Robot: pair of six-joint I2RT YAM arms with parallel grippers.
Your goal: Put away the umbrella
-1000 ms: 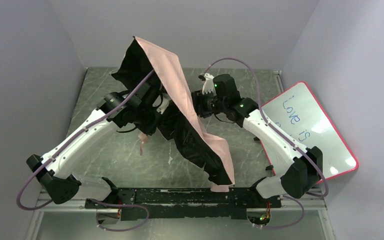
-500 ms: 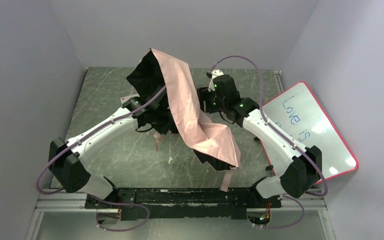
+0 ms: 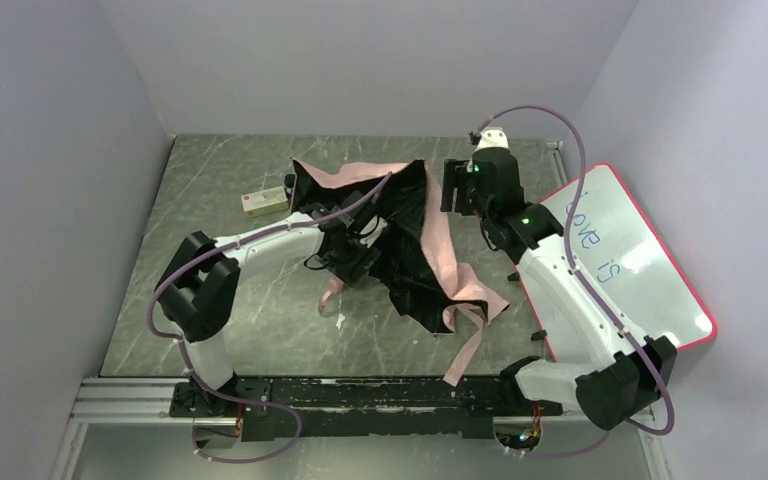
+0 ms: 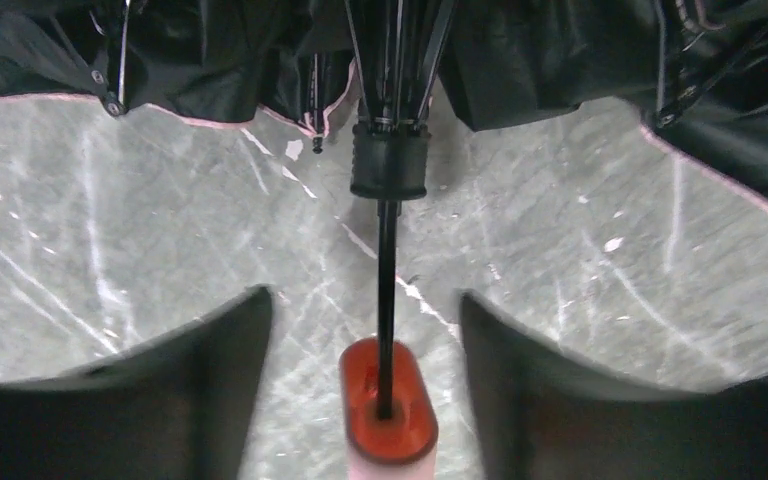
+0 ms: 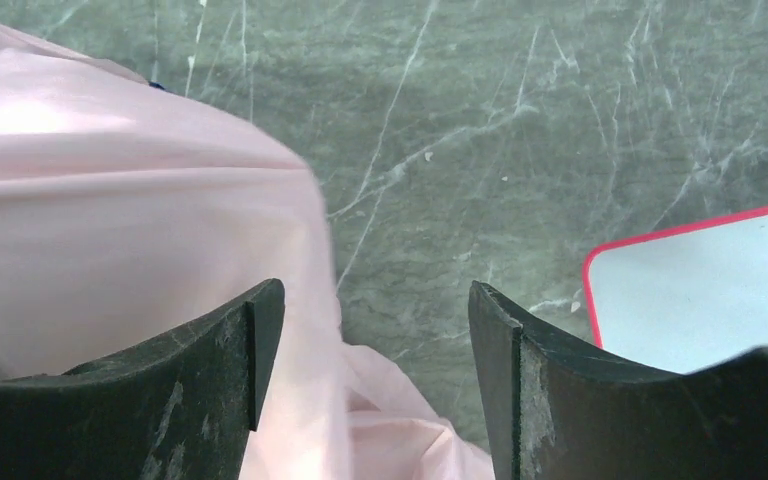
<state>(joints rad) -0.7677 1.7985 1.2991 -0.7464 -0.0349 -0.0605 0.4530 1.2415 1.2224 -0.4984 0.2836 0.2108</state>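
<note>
umbrella [image 3: 410, 265]: collapsed down, flat | left end effector [image 4: 362, 310]: opened | right end effector [image 5: 376, 290]: pulled back

Left arm [image 3: 260, 240] and right arm [image 3: 570, 295]: white shells, black joints [image 3: 205, 295], looping purple cables [image 3: 545, 110] (tiny green lights [image 3: 526, 210] too), black fingers [image 4: 210, 400].

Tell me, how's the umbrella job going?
Left end effector open around the handle. Right end effector open, empty. Umbrella crumpled on the table, not folded. Small box beside it.

The left arm [image 3: 260, 240] angles inward, left gripper [image 4: 362, 300] jaws parted. The right arm [image 3: 570, 290] extends far forward, right gripper [image 5: 375, 295] tilted well away from straight down, jaws parted.
</note>
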